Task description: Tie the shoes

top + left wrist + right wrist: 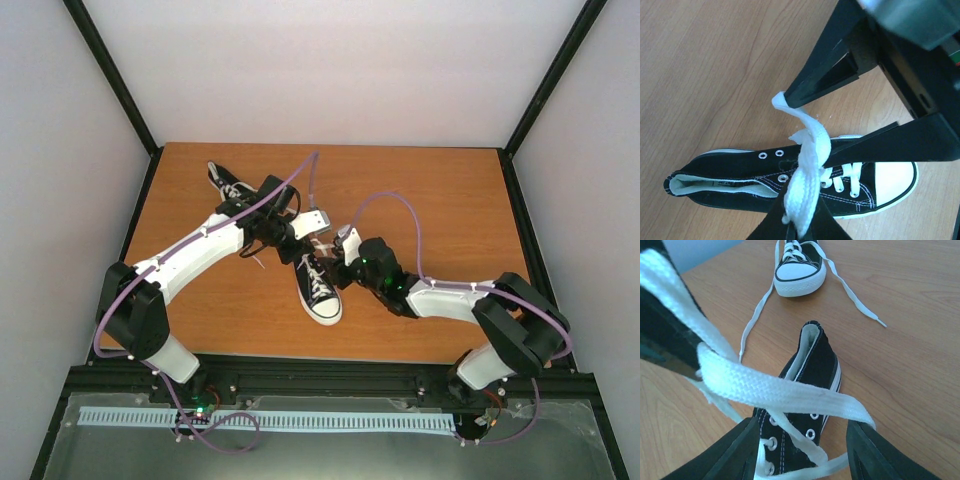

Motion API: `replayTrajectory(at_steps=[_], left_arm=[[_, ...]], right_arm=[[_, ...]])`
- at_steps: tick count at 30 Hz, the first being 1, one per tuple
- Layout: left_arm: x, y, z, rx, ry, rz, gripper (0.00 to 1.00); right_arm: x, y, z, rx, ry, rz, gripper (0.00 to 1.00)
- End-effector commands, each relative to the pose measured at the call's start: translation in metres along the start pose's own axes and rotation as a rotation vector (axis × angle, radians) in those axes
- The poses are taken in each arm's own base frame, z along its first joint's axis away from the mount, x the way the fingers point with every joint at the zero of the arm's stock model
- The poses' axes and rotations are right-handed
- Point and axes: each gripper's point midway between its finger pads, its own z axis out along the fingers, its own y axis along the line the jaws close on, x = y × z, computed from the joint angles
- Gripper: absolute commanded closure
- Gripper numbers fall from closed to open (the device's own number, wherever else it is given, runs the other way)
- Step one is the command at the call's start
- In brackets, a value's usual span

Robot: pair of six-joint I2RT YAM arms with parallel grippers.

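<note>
One black sneaker (pixel 320 288) with a white toe cap lies mid-table, and both grippers hover just above it. My left gripper (pixel 308 238) is shut on its white lace (pixel 810 150), pinching the lace at the fingertips (pixel 799 225) above the shoe (pixel 740 185). My right gripper (pixel 335 250) is open. In the right wrist view its jaws (pixel 801 424) straddle the shoe (pixel 815 360), and a taut lace strand (pixel 775 387) runs across to the tip of one finger (pixel 865 440). The second sneaker (pixel 228 183) lies at the back left, untied, with loose laces (pixel 850 290).
The wooden table (pixel 450 200) is bounded by black frame posts and white walls. The left arm reaches over the second shoe. The right gripper's fingers (pixel 820 65) cross the left wrist view close to the left gripper.
</note>
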Motion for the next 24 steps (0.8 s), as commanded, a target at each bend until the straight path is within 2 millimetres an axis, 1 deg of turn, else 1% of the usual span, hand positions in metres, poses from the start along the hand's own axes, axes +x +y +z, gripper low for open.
replayTrajectory(at_steps=[1,2,3,6,8,9,11,13,16,19,22,24], left_arm=[[-0.013,-0.001,-0.005,0.005,-0.041,0.032,0.99],[-0.014,-0.001,-0.006,0.008,-0.044,0.034,0.99],[-0.014,-0.002,-0.006,0.010,-0.045,0.034,0.99],[-0.014,0.000,-0.008,0.001,-0.048,0.030,0.99],[-0.011,0.006,-0.008,-0.017,-0.039,0.018,0.99],[-0.009,0.008,-0.006,-0.024,-0.033,0.011,0.99],[-0.006,0.015,-0.005,-0.036,-0.028,-0.005,0.99],[-0.003,0.019,-0.005,-0.042,-0.027,-0.021,0.99],[-0.002,0.024,-0.008,-0.055,-0.031,-0.032,0.99],[0.001,0.028,-0.007,-0.075,-0.028,-0.033,0.99],[0.005,0.029,-0.005,-0.078,-0.016,-0.034,0.99],[0.008,0.029,-0.003,-0.080,-0.009,-0.030,0.99]], right_arm=[[-0.021,-0.002,0.010,0.023,-0.066,-0.023,0.52],[-0.021,-0.003,0.013,0.026,-0.063,-0.024,0.55],[-0.022,-0.002,0.015,0.024,-0.063,-0.026,0.60],[-0.024,0.004,0.015,-0.010,-0.057,-0.029,0.81],[-0.027,0.016,0.010,-0.070,-0.047,-0.031,0.95],[-0.030,0.024,0.004,-0.115,-0.048,-0.034,0.97],[-0.037,0.050,-0.011,-0.252,-0.043,-0.049,0.97],[-0.032,0.072,-0.024,-0.380,0.023,-0.043,0.97],[-0.020,0.095,-0.041,-0.519,0.150,0.000,0.97],[-0.007,0.109,-0.060,-0.608,0.274,0.062,0.97],[0.007,0.114,-0.074,-0.634,0.440,0.152,0.97],[0.012,0.116,-0.085,-0.663,0.521,0.230,0.97]])
